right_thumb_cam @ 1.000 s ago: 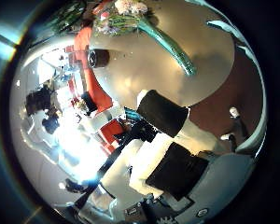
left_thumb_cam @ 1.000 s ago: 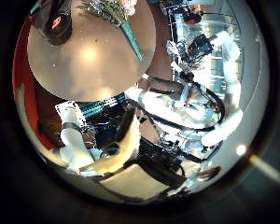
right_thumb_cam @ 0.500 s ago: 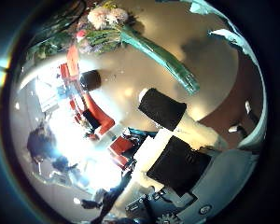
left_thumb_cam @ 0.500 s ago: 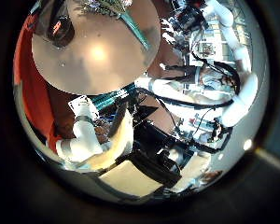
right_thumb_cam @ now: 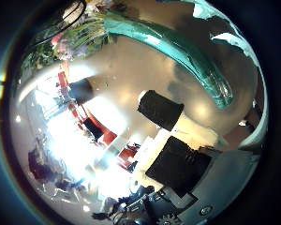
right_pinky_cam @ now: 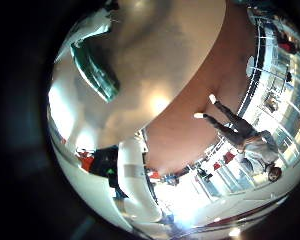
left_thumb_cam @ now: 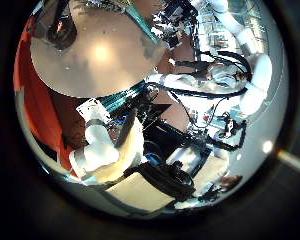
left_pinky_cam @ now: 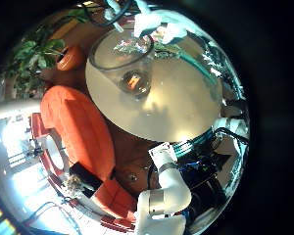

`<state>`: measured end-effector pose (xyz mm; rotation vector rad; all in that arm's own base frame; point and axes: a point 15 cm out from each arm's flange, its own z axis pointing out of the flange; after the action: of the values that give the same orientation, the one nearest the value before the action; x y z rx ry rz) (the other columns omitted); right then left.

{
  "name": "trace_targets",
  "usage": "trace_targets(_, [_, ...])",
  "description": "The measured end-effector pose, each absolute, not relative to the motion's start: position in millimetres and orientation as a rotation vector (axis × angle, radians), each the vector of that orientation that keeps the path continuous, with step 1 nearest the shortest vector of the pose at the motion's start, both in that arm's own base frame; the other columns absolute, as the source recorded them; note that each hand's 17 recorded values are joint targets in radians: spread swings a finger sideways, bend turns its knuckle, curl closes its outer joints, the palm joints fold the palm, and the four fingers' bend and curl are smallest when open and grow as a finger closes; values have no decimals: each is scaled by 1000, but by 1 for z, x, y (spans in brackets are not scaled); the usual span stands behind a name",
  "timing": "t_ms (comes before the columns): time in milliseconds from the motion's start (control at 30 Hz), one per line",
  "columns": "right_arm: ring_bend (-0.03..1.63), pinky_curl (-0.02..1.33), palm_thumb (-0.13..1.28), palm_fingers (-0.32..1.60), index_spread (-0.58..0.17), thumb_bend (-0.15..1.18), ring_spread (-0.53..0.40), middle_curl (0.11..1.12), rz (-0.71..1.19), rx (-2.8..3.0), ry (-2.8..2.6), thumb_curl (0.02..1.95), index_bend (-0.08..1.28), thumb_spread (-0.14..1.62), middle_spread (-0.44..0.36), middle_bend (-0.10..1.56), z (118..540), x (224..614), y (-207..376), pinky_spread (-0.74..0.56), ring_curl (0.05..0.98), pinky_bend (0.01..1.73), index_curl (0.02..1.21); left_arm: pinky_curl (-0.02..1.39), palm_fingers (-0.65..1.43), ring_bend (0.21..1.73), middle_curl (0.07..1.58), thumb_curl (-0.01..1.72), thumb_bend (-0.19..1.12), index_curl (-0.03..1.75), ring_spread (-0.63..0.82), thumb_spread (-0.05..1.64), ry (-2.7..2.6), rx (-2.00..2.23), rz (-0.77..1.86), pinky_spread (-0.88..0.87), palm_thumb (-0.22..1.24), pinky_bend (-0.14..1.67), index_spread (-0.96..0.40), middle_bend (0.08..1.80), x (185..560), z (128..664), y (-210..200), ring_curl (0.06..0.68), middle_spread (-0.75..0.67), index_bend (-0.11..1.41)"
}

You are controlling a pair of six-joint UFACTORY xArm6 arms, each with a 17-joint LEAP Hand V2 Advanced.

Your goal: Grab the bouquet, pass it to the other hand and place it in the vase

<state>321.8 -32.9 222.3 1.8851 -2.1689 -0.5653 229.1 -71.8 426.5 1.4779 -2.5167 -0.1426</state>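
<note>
The bouquet lies flat on the round table. In the left little finger side palm view its flowers lie beside the glass vase, which stands upright. In the right thumb side palm view the wrapped stems are large and close, with the flowers at their far end. The stems also show in the right little finger side palm view. My right hand is open just above the stems and holds nothing. My left hand is open by the table, close to the vase.
A cushioned seat stands beside the table near the vase. In the left thumb side palm view the other arm reaches over the table toward the bouquet stems. Chairs stand past the table.
My right palm has come down closer to the bouquet's stems, which now fill more of its view. My left palm's view has shifted a little. The bouquet still lies on the table.
</note>
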Motion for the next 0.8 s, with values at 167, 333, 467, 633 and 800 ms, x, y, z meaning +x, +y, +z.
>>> trace_targets(167, [1170, 151, 443, 660, -287, -15, -278, 514, -581, 1867, -2165, 330, 165, 1135, -144, 536, 217, 321, -33, -362, 420, 1287, 277, 294, 87, 453, 351, 303, -20, 320, 554, 1144, -2512, 1455, -158, 535, 338, 193, 98, 208, 227, 420, -72, 215, 422, 166])
trace_targets(333, [1166, 147, 469, 646, -287, -17, -279, 524, -583, 1861, -2166, 335, 182, 1140, -147, 540, 216, 321, -35, -374, 423, 1287, 290, 292, 87, 454, 353, 304, -20, 320, 554, 1145, -2526, 1439, -153, 535, 336, 191, 98, 211, 224, 421, -70, 215, 417, 167])
trace_targets(467, [1126, 111, 476, 578, -291, -20, -274, 538, -591, 1855, -2161, 336, 224, 1139, -152, 553, 213, 320, -34, -354, 422, 1205, 331, 292, 86, 454, 355, 304, -20, 320, 554, 1145, -2535, 1434, -139, 535, 336, 191, 97, 212, 221, 423, -71, 215, 416, 166])
trace_targets(633, [1103, 62, 473, 521, -287, -24, -266, 549, -624, 1812, -2151, 339, 247, 1137, -141, 566, 199, 319, -33, -300, 421, 1127, 366, 291, 85, 455, 356, 306, -19, 320, 554, 1148, -2537, 1420, -137, 536, 338, 192, 91, 212, 219, 421, -70, 215, 416, 167])
trace_targets(800, [1096, 31, 467, 508, -283, -23, -262, 560, -581, 1820, -2188, 340, 240, 1136, -136, 574, 187, 334, -37, -263, 424, 1100, 388, 291, 85, 456, 357, 305, -21, 320, 553, 1151, -2531, 1415, -155, 536, 335, 192, 89, 212, 216, 416, -67, 214, 411, 167])
